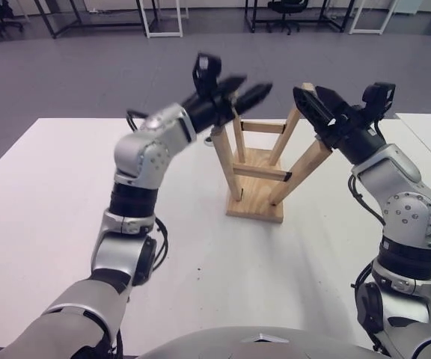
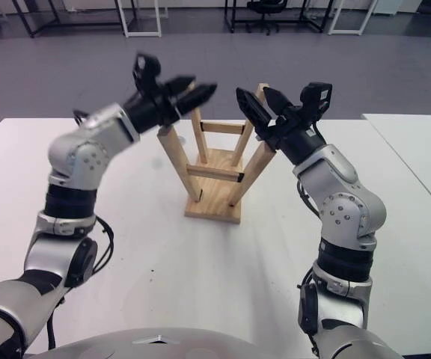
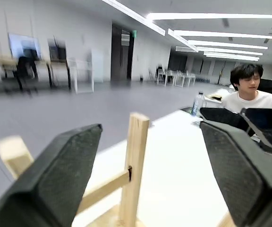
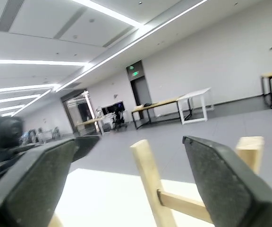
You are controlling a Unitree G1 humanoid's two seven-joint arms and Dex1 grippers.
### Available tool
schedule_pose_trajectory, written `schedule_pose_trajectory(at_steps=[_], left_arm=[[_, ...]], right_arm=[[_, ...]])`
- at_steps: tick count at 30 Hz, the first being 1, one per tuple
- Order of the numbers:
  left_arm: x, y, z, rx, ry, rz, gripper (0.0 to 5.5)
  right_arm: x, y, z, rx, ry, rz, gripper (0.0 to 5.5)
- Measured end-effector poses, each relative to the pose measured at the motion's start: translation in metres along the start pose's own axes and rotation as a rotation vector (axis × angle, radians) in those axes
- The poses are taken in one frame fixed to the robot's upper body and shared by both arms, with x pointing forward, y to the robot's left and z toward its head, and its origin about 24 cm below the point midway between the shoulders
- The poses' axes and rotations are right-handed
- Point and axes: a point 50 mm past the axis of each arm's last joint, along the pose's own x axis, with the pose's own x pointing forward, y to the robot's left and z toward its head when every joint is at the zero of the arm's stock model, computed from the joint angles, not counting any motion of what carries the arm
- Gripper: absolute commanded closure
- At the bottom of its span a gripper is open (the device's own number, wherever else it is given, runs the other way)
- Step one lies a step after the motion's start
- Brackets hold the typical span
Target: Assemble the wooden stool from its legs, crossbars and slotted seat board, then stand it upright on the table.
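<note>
A flat white table [image 1: 51,224] spreads nearest the robot, and past its middle a pale wooden stool [image 1: 257,176] stands assembled but upside down: its square slotted seat board [image 1: 254,206] lies flat on the tabletop and its four square-section legs [image 1: 225,161] rise from it, splaying outward, joined by thin crossbars [image 1: 262,173] on the near and far sides. At the level of the leg tops, the left gripper [image 1: 254,86] hangs on the stool's left side, released, its black fingers [image 3: 55,179] spread wide with one upright leg seen in the gap between them; whether they touch the wood cannot be told. On the stool's right side the right gripper [image 1: 310,93] faces it at the same height, likewise unclenched, its tips close to the right-hand leg tops and holding nothing. Beyond the stool the table's far edge meets a grey floor [image 1: 88,67]
</note>
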Motion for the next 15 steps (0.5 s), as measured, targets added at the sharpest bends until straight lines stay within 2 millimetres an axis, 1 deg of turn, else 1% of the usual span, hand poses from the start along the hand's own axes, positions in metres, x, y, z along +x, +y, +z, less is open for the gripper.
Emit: schedule_pose_trajectory(at_steps=[1,4,7,9,10,11,12,13,14,15], left_arm=[[0.001,0.001,-0.006,0.046,0.004,0.004,1.68],[0.0,0.005,-0.007,0.049,-0.039,0.007,1.68],[0.0,0.007,0.0,0.02,-0.063,0.013,1.68],[-0.002,0.008,0.008,-0.041,-0.083,0.012,1.68],[-0.005,0.009,0.014,-0.081,-0.1,0.018,1.68],[-0.006,0.011,0.02,-0.104,-0.116,0.027,1.68],[-0.008,0.012,0.033,-0.095,-0.154,0.031,1.68],[-0.009,0.01,0.045,-0.08,-0.183,0.023,1.68],[-0.014,0.007,0.065,-0.043,-0.236,0.003,1.68],[-0.019,0.006,0.077,-0.01,-0.264,-0.002,1.68]], right_arm=[[0.001,-0.003,-0.005,-0.027,0.018,-0.023,1.29],[0.006,-0.003,-0.003,-0.044,0.016,-0.014,1.29],[0.011,-0.005,0.002,-0.029,0.004,-0.019,1.29],[0.013,-0.004,0.011,0.007,-0.038,-0.004,1.29],[0.016,-0.002,0.026,0.014,-0.096,0.009,1.29],[0.018,-0.004,0.036,0.02,-0.133,0.016,1.29],[0.018,-0.008,0.047,0.013,-0.166,0.01,1.29],[0.016,-0.014,0.05,0.003,-0.17,-0.013,1.29],[0.014,-0.028,0.05,-0.056,-0.123,-0.068,1.29],[0.013,-0.036,0.045,-0.172,-0.046,-0.095,1.29]])
